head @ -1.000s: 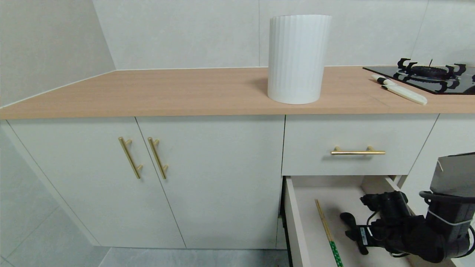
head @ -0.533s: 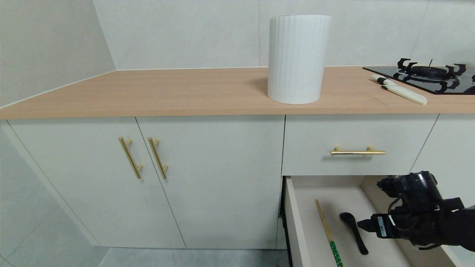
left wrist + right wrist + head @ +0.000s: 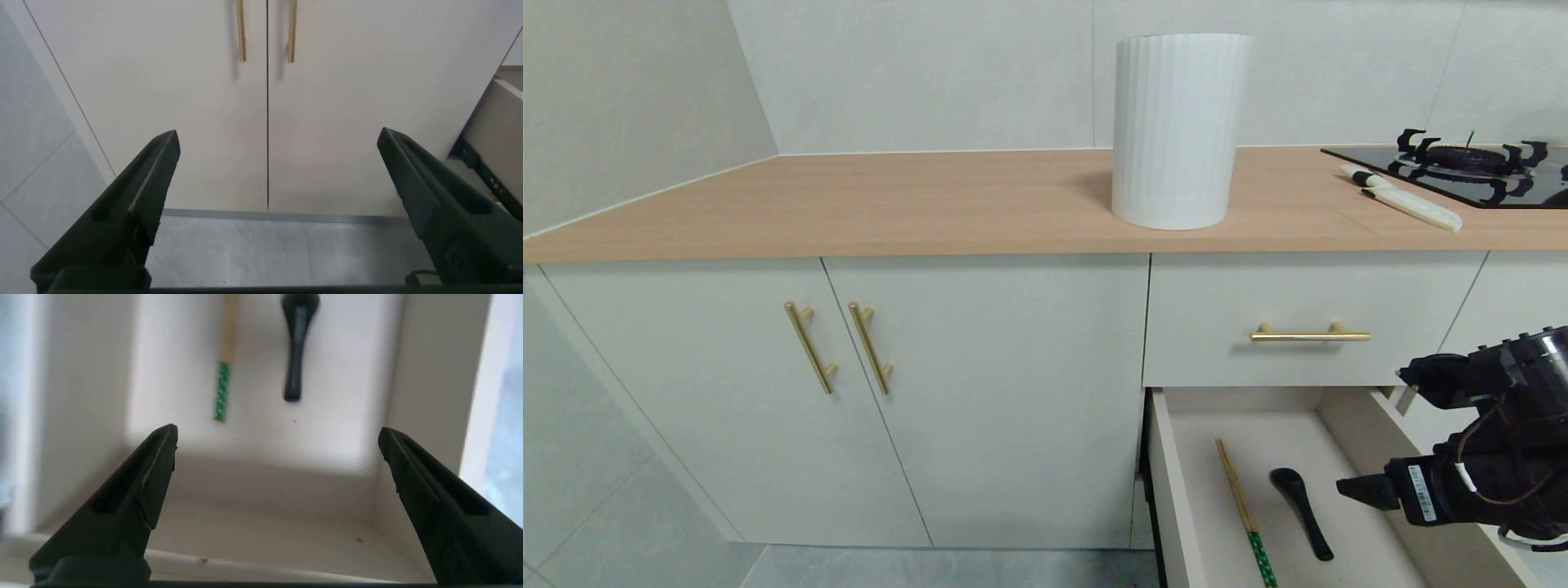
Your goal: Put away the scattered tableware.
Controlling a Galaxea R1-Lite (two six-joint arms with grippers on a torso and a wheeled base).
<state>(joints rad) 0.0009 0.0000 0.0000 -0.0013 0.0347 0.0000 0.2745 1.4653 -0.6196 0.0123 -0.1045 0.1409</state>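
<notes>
knife: we judge it light, stiff, sharp; grip the handle, near surface's right edge.
right claw: spread, empty, above drawer.
left claw: spread.

The right arm is black, with thin looping cables, a white label and tapered jaws.

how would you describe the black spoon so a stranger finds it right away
Below the wooden countertop, under the tall white ribbed container, the lower drawer stands open. Two things lie on its pale floor: thin wooden chopsticks with green ends, and to their right the spoon, short and all black.
</notes>
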